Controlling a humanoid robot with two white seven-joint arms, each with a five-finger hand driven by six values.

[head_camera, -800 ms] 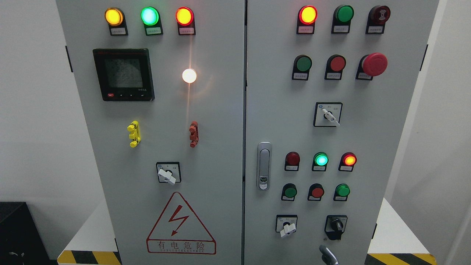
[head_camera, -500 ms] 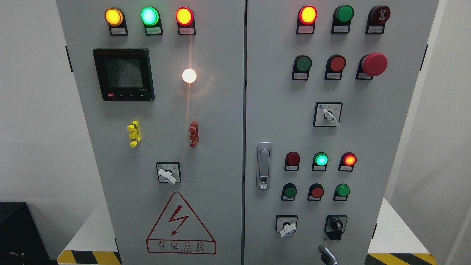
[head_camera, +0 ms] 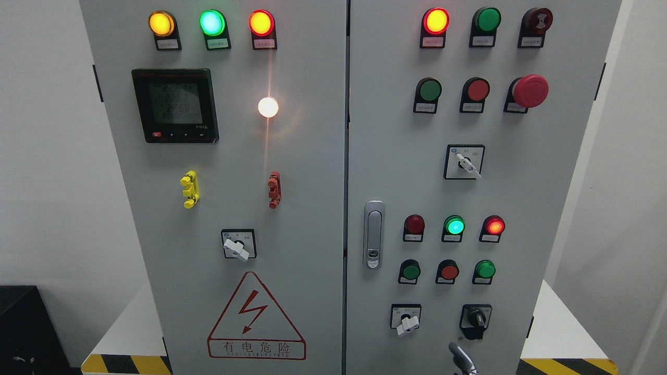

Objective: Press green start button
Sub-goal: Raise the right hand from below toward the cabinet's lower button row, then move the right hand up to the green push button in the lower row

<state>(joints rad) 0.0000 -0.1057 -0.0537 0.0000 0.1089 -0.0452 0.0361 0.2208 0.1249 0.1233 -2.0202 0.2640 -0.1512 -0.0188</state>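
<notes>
A grey two-door control cabinet fills the head view. On its right door (head_camera: pixel 521 208) there are three unlit green push buttons: one in the upper row (head_camera: pixel 430 89) and two in the lower row, at the left (head_camera: pixel 411 271) and at the right (head_camera: pixel 485 269). A green lamp (head_camera: pixel 454 226) glows above the lower row. A small grey part of my right hand (head_camera: pixel 460 359) pokes up at the bottom edge, below the lower buttons and between the two selector switches. It touches nothing. My left hand is out of view.
A red mushroom stop button (head_camera: pixel 530 90) sticks out at the upper right. Red buttons (head_camera: pixel 448 271) sit between the green ones. Selector knobs (head_camera: pixel 407 324) (head_camera: pixel 475 317) and a door handle (head_camera: pixel 373 234) protrude. The left door carries lamps, a meter (head_camera: pixel 175 105) and a warning sign.
The part of my right hand at the bottom edge has risen slightly and shifted a little to the left. The meter's display flickers. Nothing else has changed.
</notes>
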